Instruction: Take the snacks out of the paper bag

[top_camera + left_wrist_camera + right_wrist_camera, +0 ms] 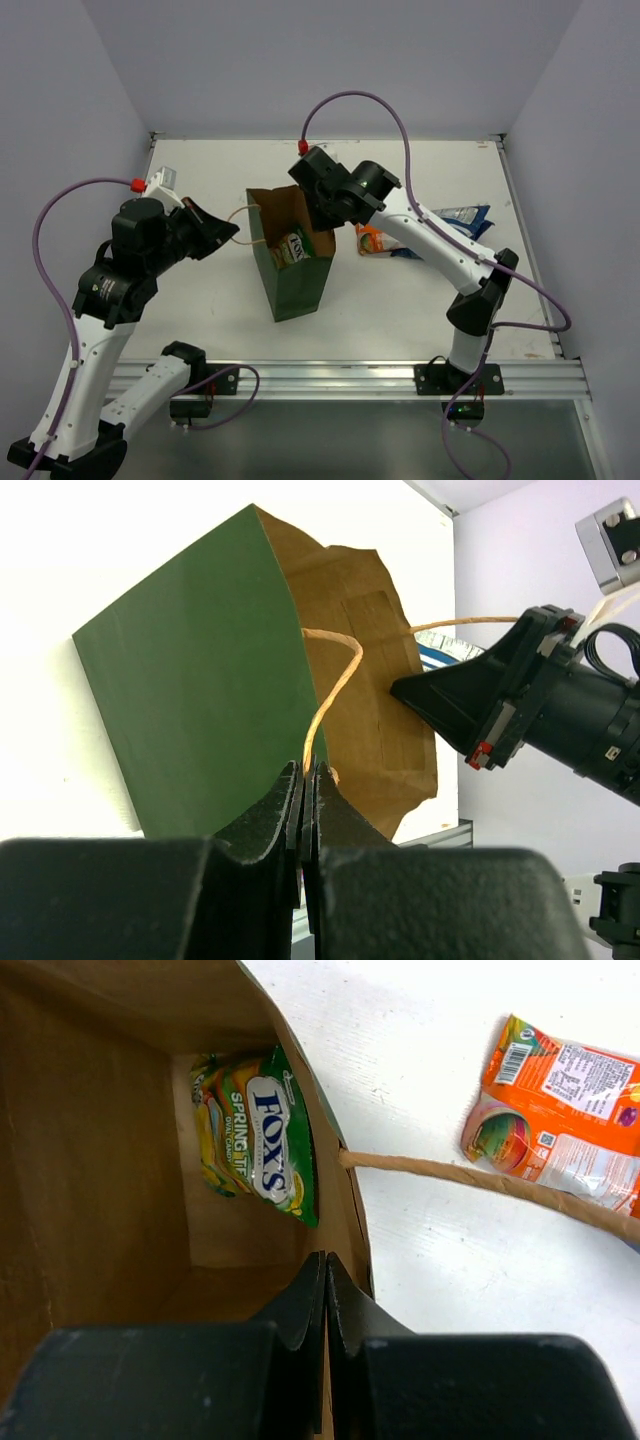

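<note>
From above, the dark green paper bag (pixel 300 285) stands upright in the middle of the white table (pixel 200 320), mouth open and brown inside. A green FOX'S packet (pixel 293 248) lies inside it. The left gripper (pixel 228 235) sits just left of the bag, pinching its thin loop handle (pixel 240 210). The right gripper (pixel 322 222) reaches down at the bag's right rim. To the right of the bag, an orange packet (pixel 370 240) lies on the table, and further right a blue-and-white bag (pixel 468 217) is partly hidden by the right arm.

In the left wrist view, the left gripper (pixel 308 780) is clamped tight on the loop handle (pixel 335 695). The paper bag (pixel 190 690) shows one green side and its brown inside. The right gripper (pixel 405 692) points its closed tip at the far brown wall.

In the right wrist view, the right gripper (pixel 325 1265) is pressed closed over the paper bag (pixel 90 1160) wall, with a sliver of brown paper between the fingers. The FOX'S packet (pixel 265 1140) leans in the bag's far corner. Outside, the second handle (pixel 470 1175) stretches right over the table (pixel 420 1060), near the orange packet (pixel 565 1110).
</note>
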Motion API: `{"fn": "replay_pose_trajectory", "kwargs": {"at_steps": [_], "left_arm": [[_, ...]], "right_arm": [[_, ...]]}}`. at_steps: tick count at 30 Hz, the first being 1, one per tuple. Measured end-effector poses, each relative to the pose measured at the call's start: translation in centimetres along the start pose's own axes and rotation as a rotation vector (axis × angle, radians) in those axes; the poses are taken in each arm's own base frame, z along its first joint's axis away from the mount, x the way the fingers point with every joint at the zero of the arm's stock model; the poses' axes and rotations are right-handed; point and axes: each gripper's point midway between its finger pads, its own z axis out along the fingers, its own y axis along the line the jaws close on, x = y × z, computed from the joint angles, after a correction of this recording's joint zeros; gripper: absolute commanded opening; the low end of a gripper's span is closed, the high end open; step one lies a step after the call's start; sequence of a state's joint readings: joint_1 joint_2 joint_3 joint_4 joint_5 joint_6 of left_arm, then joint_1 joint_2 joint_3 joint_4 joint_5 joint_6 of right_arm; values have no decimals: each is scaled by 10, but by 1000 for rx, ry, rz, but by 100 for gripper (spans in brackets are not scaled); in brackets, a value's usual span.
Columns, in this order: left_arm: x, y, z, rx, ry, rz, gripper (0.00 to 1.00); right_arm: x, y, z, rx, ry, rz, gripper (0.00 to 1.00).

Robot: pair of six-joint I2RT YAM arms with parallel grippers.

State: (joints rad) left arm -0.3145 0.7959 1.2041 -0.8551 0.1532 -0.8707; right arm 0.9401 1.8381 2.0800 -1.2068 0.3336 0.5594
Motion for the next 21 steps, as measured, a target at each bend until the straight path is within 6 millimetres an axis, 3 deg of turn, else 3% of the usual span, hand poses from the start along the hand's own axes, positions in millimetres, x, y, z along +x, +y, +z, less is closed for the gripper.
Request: {"fn": "replay_pose_trajectory", "kwargs": {"at_steps": [8, 11, 21], "left_arm": [[1, 0, 0, -2, 7, 2, 0], [1, -1, -1, 1, 10, 3, 0], [9, -10, 1, 49, 63, 1, 0]], "right_arm": [[5, -14, 0, 36, 2, -3, 0], [6, -16, 2, 37, 7, -15, 5], [-6, 8, -2, -45, -23, -84, 20]]}}
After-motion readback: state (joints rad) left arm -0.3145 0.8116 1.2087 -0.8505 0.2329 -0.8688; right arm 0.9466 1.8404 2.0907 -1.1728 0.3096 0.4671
